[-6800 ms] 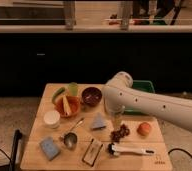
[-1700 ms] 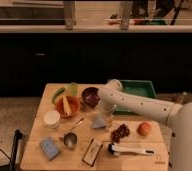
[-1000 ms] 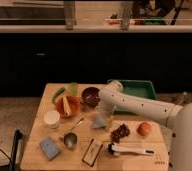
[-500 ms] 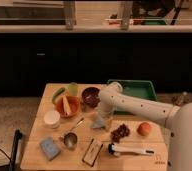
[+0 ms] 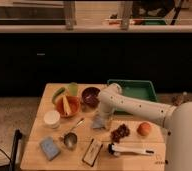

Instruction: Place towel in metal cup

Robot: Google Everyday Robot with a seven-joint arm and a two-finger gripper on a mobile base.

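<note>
Jaws right over towel (image 5: 96, 123), w/ metal cup (image 5: 70, 140) nearby.

One raised camera looks down from the near side over the whole table (image 5: 38, 134) toward the far cabinets (image 5: 49, 60). The gripper (image 5: 106, 122) sits mid-frame, at the table's centre.

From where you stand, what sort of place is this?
Probably a kitchen-like test area: a wooden table holds a bowl of food, a metal cup and a green tray, with dark cabinets behind. The gripper is low over the towel at mid-table.
</note>
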